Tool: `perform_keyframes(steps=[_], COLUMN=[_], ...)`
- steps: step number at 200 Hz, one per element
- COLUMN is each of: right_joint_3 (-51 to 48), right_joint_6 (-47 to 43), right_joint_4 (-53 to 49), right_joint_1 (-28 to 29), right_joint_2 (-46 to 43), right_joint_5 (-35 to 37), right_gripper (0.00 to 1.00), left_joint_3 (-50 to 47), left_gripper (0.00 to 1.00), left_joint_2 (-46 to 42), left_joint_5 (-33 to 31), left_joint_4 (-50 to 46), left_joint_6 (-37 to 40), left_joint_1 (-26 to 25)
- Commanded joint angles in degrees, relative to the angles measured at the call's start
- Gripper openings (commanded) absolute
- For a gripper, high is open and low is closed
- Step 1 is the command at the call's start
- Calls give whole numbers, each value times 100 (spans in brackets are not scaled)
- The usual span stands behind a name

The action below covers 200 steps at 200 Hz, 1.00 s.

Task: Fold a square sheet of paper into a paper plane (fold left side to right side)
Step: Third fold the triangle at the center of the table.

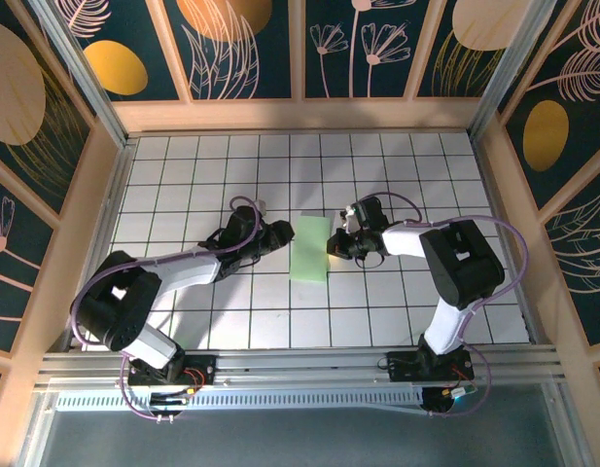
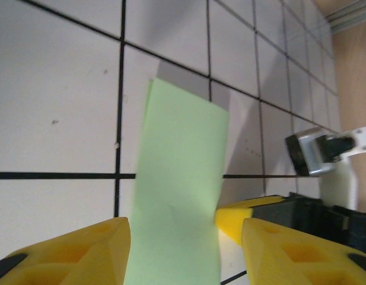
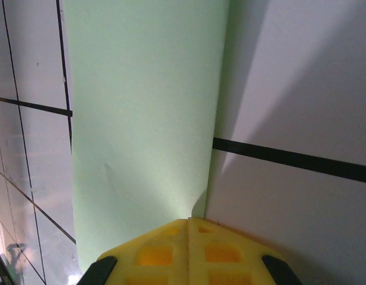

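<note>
The square sheet of paper (image 1: 309, 249), pale green, lies on the white grid table as a narrow upright rectangle about one tile wide. No paper plane is in view. My left gripper (image 1: 285, 233) sits at the sheet's left edge. In the left wrist view its yellow fingers (image 2: 99, 243) stand apart, open, with the paper (image 2: 180, 178) running between them on the table. My right gripper (image 1: 331, 243) is at the sheet's right edge. Its fingers are shut together, and their tip (image 3: 190, 222) rests at the edge of the paper (image 3: 144, 107). That yellow tip (image 2: 239, 217) also appears beside the paper in the left wrist view.
The grid table (image 1: 222, 321) is boxed in by wooden walls (image 1: 86, 224) on the left, right and far sides. The right arm's wrist housing (image 2: 316, 151) hangs just beyond the sheet. A metal rail (image 1: 300, 365) runs along the near edge.
</note>
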Motion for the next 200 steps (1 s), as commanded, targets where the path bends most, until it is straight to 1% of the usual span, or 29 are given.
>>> perform_keyframes(steps=[1,40,53,56,129,146,172,200], right_joint_3=[47,116,128,137,157,156,155,159], right_joint_6=[-360,-539,-553,-554,-588,-594,-580,-580], right_joint_4=[-330,-441,-437,-437,-439,-439,-433,-439], right_joint_1=[56,73,71,68,70,66,70,74], right_joint_2=[244,243,241,236,224,221,224,207], right_joint_5=[438,563,563,561,596,597,596,596], right_gripper=[0,0,0,0,0,0,0,0], left_joint_3=[213,416,469,490,668,662,665,677], left_gripper=[50,47,47,46,45,42,36,36], left_joint_2=[273,782,831,983,1353,1412,1470,1479], left_joint_5=[262,744,853,872,1050,1121,1227,1220], left_joint_4=[-239,-257,-244,-250,-501,-442,-313,-276], left_joint_6=[135,155,155,161,324,306,271,253], left_joint_1=[27,23,23,21,9,9,-3,-6])
